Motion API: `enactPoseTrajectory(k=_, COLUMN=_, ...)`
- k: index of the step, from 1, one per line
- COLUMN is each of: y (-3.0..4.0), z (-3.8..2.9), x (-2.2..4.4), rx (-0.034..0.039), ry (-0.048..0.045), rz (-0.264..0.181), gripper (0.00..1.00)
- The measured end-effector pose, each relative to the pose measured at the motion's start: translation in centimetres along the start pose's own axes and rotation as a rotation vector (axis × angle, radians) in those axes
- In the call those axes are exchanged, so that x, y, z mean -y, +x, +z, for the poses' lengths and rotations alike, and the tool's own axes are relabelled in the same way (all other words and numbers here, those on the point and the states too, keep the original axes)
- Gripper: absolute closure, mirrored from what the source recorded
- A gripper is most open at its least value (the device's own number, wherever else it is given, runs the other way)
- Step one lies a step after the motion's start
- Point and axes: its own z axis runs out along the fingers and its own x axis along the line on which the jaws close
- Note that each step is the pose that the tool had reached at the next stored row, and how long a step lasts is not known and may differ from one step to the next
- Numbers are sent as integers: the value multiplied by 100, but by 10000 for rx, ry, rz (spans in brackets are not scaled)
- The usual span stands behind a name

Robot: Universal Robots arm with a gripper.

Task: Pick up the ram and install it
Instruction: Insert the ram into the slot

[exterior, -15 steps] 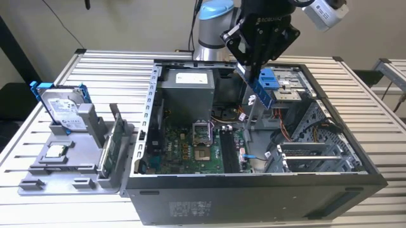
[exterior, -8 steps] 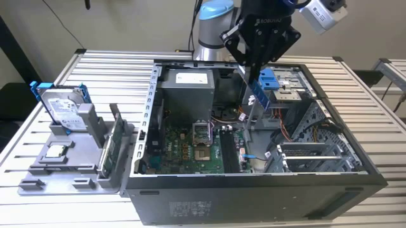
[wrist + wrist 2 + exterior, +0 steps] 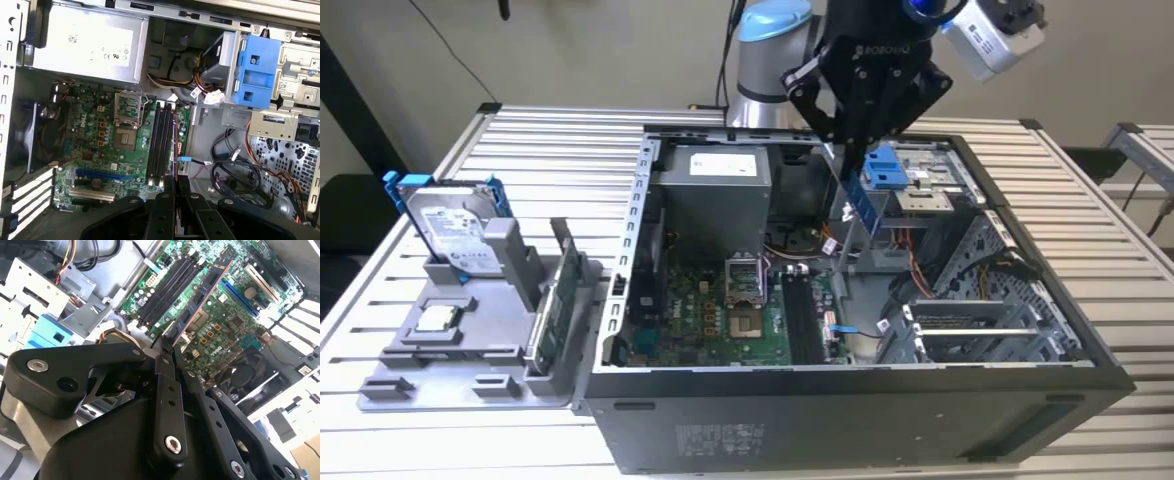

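Fingers (image 3: 165, 380) clamped on ram (image 3: 200, 297), apparently hovering above motherboard (image 3: 95, 150), open case (image 3: 854, 420)

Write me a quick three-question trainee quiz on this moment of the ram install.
1. True or false: the gripper is shut on the ram.
2. The ram hangs over: A the open computer case; B the grey fixture; C the bare table.
3. On which side of the exterior view does the hard drive stand?
Key: 1 true; 2 A; 3 the exterior view's left.
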Motion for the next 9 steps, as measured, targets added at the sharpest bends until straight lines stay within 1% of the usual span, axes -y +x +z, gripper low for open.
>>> enactPoseTrajectory(k=3, y=1, z=22, x=0, rx=-14, ry=20, rz=242, gripper=86)
enactPoseTrajectory(k=6, y=2, z=54, x=0, rx=-24, ry=121, rz=354, gripper=86)
enactPoseTrajectory(k=9, y=4, z=95, x=-1, rx=-32, ry=182, rz=474, gripper=86)
